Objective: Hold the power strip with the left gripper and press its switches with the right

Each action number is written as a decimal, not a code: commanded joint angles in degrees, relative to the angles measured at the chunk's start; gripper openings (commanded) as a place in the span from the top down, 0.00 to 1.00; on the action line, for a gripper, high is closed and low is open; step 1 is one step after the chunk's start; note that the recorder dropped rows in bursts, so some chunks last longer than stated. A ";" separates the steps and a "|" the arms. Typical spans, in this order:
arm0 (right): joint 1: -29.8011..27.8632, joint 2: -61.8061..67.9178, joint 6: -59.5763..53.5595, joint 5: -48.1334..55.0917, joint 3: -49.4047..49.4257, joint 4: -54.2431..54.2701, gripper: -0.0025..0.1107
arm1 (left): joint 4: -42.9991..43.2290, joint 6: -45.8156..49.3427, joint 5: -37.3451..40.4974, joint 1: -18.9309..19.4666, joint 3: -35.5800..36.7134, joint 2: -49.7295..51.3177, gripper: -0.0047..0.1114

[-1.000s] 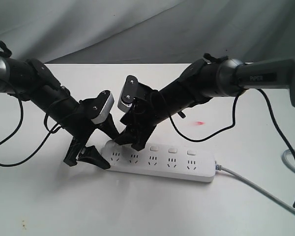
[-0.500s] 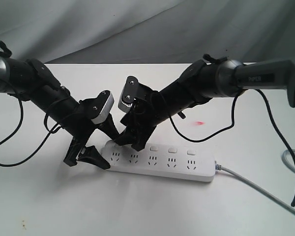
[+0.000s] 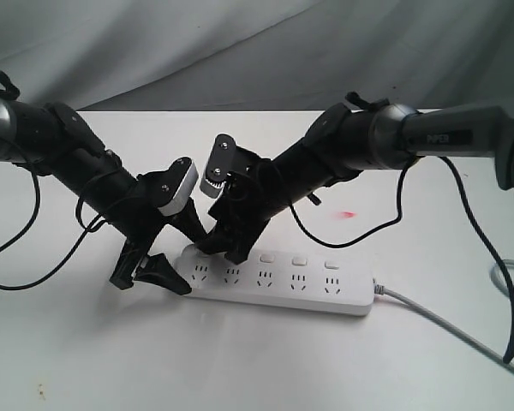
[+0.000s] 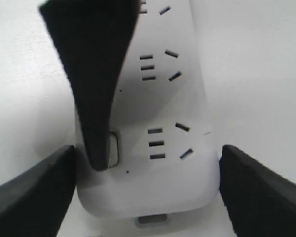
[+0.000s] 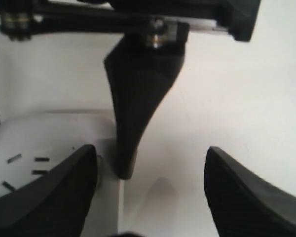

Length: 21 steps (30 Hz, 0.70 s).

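The white power strip (image 3: 283,287) lies flat on the table, its grey cord (image 3: 445,325) running off to the right. My left gripper (image 3: 188,265) straddles the strip's left end, one black finger against each long side, as the left wrist view shows (image 4: 145,192). My right gripper (image 3: 223,253) stands open over the same end. One of its fingers (image 4: 96,98) rests its tip on the end switch (image 4: 114,148). Three more switches (image 3: 299,259) show uncovered to the right. In the right wrist view the strip (image 5: 39,143) lies beside my open right gripper (image 5: 150,197).
The white table (image 3: 265,368) extends in front of the strip. A small red light spot (image 3: 349,213) lies on it behind the strip. A grey cloth backdrop (image 3: 240,51) hangs at the rear. Black cables (image 3: 17,257) trail from both arms.
The right arm has moved slightly down, bringing its fingers closer to the strip's left end. The left gripper and the strip have stayed still.
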 commanded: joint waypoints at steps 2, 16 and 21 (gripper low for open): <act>2.33 2.28 -0.38 -2.54 0.96 -5.01 0.46 | -1.35 0.58 -0.16 -0.33 -0.42 0.13 0.66; -0.71 -7.35 0.25 2.93 0.96 -3.23 0.46 | -1.35 0.58 -0.16 -0.33 -0.42 0.13 0.66; -3.12 -10.23 0.25 6.74 0.96 -3.07 0.46 | -1.35 0.58 -0.16 -0.33 -0.42 0.13 0.66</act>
